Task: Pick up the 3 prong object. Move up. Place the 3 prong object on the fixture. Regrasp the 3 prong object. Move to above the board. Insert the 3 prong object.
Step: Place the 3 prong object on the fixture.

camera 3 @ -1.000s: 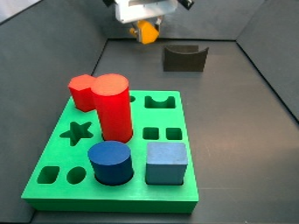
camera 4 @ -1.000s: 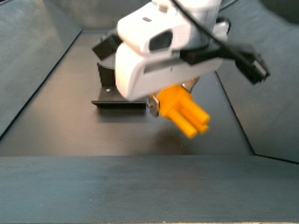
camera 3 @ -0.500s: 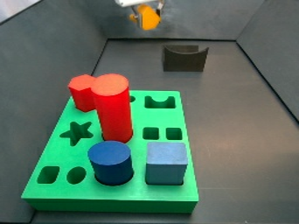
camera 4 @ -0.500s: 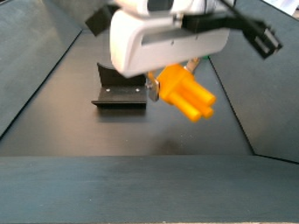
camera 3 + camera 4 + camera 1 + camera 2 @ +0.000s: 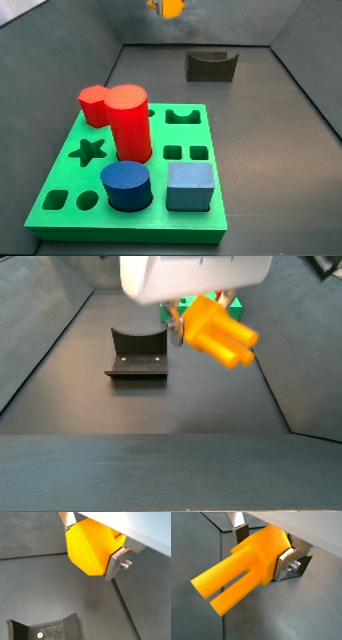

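Rising higher now, the tool (image 5: pixel 261 543) clamps the 3 prong object (image 5: pixel 244 567), lifted well above the floor; the fixture (image 5: pixel 138 353) waits below, so placing comes next.

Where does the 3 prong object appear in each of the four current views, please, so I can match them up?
Wrist view: the 3 prong object fills the upper middle, clamped in the claw; the fixture lies below it.
Wrist view: it crosses the centre, prongs pointing away from the claw.
Side view: only a bit shows at the top edge, above the fixture.
Side view: upper centre-right, beside the fixture.
Shared landmark: the fixture, except in the second wrist view.
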### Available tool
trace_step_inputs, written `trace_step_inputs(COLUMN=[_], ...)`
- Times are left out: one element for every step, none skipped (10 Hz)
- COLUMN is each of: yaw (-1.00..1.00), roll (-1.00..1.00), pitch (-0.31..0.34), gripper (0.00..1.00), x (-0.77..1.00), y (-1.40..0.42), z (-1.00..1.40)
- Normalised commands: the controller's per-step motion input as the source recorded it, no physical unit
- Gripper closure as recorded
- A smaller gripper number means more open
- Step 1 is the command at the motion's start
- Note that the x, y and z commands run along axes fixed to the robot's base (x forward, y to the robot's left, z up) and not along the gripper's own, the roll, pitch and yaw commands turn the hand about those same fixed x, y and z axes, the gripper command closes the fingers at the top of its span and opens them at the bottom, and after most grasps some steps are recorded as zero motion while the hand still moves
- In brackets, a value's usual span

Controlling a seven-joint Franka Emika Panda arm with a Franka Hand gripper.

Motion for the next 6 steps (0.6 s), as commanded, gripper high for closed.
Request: trace_step_inputs(yaw=[-0.03,-0.03,-0.03,-1.0,-1.0,-1.0], roll=[-0.15,-0.14,-0.13,-0.14,-0.14,-0.14], pitch=[0.006,0.016,0.026,0.111,0.112,0.14], gripper=[1.0,1.0,1.0,1.0,1.0,1.0], x=[-0.03,-0.02,-0.01,0.95,0.96,1.0], y=[0.0,0.0,0.0,-1.0,-1.0,-0.95], z=[0.62,0.44,0.3,0.0,-0.04,-0.04])
